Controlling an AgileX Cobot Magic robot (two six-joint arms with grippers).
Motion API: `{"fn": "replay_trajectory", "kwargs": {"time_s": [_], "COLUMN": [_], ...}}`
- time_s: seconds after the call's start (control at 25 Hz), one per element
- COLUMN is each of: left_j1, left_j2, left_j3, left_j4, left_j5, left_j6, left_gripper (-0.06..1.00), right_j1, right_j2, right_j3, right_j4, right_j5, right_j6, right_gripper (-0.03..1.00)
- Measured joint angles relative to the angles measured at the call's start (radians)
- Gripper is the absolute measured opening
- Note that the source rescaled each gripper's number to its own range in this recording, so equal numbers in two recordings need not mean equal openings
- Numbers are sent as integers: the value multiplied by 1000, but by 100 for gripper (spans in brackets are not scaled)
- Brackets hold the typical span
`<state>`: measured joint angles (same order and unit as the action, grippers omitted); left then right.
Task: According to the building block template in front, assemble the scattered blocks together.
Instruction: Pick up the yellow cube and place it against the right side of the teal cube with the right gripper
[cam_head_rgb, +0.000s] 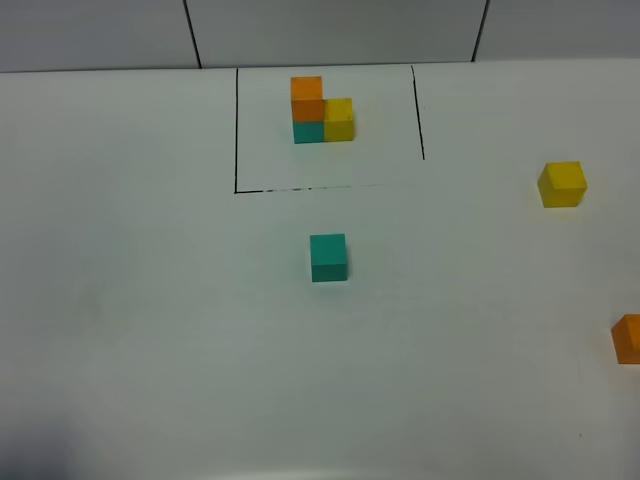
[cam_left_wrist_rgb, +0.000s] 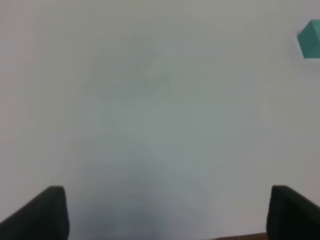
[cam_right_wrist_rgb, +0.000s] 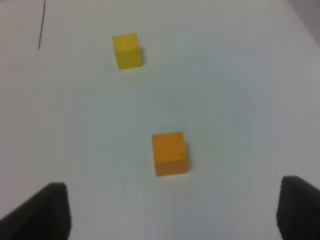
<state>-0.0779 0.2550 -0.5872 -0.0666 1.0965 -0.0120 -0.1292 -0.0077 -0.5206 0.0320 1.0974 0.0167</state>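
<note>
Left gripper (cam_left_wrist_rgb: 167, 215): fingers spread wide, nothing between them, over bare white table (cam_head_rgb: 150, 320); teal cube (cam_head_rgb: 328, 257) ahead, off to one side (only partly in the wrist view). Right gripper (cam_right_wrist_rgb: 172, 212): fingers likewise apart and empty; orange cube (cam_right_wrist_rgb: 169, 153) just ahead, untouched; yellow cube (cam_right_wrist_rgb: 127, 50) beyond it. Building block template (cam_head_rgb: 322, 110): orange atop teal, yellow alongside, inside black outline (cam_head_rgb: 237, 130) at the table's far side, apart from all loose cubes.

The high view's right edge cuts off the orange cube (cam_head_rgb: 628, 338). The left wrist view clips the teal cube (cam_left_wrist_rgb: 311, 39).
</note>
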Motion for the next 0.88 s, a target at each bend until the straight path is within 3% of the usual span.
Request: {"fn": "replay_trajectory", "kwargs": {"time_s": [0.28, 0.88], "left_j1": [0, 0], "left_j2": [-98, -260], "left_j3": [71, 80], "left_j4": [-16, -29], "left_j5": [-8, -7], "left_j6": [31, 54], "left_gripper": [83, 83], "right_j1": [0, 0], "right_j2": [0, 0], "right_j3": [0, 0], "right_j4": [1, 4], "right_j5": [-2, -2], "right_j6": [0, 0], "right_gripper": [69, 69]}}
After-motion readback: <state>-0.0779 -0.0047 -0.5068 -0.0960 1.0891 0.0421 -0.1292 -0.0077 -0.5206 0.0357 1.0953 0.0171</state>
